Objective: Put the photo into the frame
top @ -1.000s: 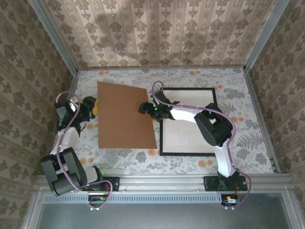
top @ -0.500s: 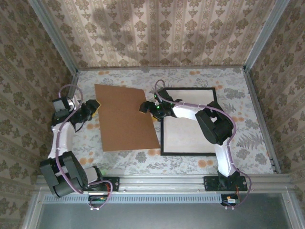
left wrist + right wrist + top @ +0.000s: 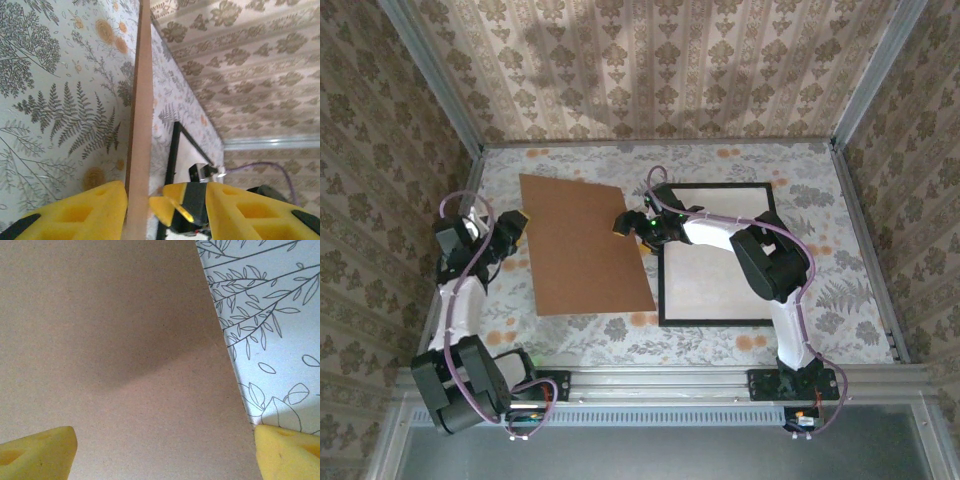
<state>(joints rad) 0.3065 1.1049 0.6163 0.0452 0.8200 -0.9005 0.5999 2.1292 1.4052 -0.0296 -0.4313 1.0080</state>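
The black frame (image 3: 663, 270) lies flat at the right of the table, and the photo (image 3: 720, 275) fills it with its plain cream side up. A brown backing board (image 3: 582, 245) lies left of the frame, its right edge just short of the frame's left bar. My left gripper (image 3: 513, 228) straddles the board's left edge. From the left wrist the board (image 3: 140, 115) is edge-on between the fingers, one pad (image 3: 80, 212) against it and a narrow gap on the other side. My right gripper (image 3: 623, 224) hovers open over the board (image 3: 125, 355) near its right edge.
Patterned walls close in the table on three sides. The right arm (image 3: 760, 255) reaches across the frame's upper left part. Bare floral tabletop (image 3: 590, 335) runs along the front, and more lies right of the frame (image 3: 830, 250).
The board has swung slightly, its near right corner moving toward the frame. My left gripper has narrowed around the board's left edge. The right gripper stayed open over the board.
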